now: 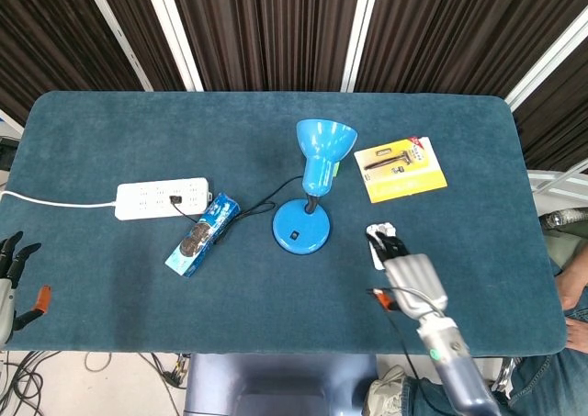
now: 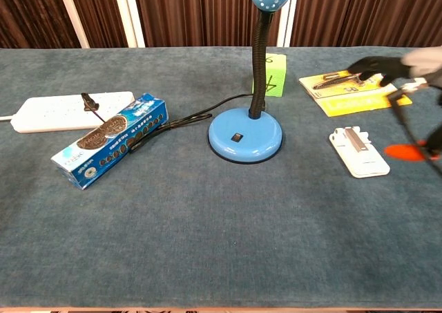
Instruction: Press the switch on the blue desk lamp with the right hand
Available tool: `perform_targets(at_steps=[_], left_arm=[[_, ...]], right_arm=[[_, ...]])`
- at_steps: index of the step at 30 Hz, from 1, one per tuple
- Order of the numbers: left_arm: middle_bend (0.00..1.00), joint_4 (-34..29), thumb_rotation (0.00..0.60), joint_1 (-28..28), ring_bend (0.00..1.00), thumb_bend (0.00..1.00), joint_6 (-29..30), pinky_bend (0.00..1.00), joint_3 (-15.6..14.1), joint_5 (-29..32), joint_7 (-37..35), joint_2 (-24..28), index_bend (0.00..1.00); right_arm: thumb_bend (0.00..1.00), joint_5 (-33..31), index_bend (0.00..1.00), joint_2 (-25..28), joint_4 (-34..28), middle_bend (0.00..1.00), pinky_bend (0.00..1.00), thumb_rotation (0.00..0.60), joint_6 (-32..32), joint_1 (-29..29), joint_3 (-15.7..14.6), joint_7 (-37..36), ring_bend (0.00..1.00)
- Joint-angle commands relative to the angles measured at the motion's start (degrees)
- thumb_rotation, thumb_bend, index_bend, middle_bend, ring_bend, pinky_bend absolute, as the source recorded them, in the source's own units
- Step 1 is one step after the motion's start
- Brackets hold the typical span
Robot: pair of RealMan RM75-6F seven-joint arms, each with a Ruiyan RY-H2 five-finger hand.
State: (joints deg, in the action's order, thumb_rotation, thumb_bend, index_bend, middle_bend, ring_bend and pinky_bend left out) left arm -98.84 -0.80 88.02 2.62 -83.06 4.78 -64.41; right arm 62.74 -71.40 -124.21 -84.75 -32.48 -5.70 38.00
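The blue desk lamp stands mid-table on its round base (image 1: 300, 226) (image 2: 245, 135), shade (image 1: 324, 143) tilted up. Its small dark switch (image 1: 295, 235) (image 2: 237, 137) sits on the front of the base, uncovered. My right hand (image 1: 409, 274) hangs to the right of the lamp, well apart from it, over a white pack. The chest view shows this hand blurred at the right edge (image 2: 407, 68), its dark fingers stretched out and holding nothing. My left hand (image 1: 11, 283) hangs off the table's front left corner, fingers spread and empty.
A white power strip (image 1: 163, 198) and a blue biscuit box (image 1: 203, 234) lie left of the lamp, with the lamp's black cord running between them. A yellow blister pack (image 1: 400, 168) lies at the back right. The white pack (image 2: 359, 150) lies right of the base.
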Motion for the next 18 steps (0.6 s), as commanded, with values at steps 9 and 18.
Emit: perform_targets(at_steps=[9, 18], left_arm=[[0.00, 0.4, 0.600, 0.0, 0.00, 0.42, 0.0, 0.00, -0.5, -0.8, 0.6, -0.1, 0.16], [0.00, 0.5, 0.600, 0.0, 0.00, 0.42, -0.1, 0.00, -0.5, -0.8, 0.9, 0.0, 0.16]], right_arm=[[0.31, 22.9, 0.00, 0.6, 26.0, 0.05, 0.00, 0.600, -18.5, 22.0, -7.9, -18.3, 0.05], [0.31, 22.6, 0.00, 1.0, 28.2, 0.05, 0.00, 0.600, -16.9, 23.7, -4.2, -19.3, 0.04]])
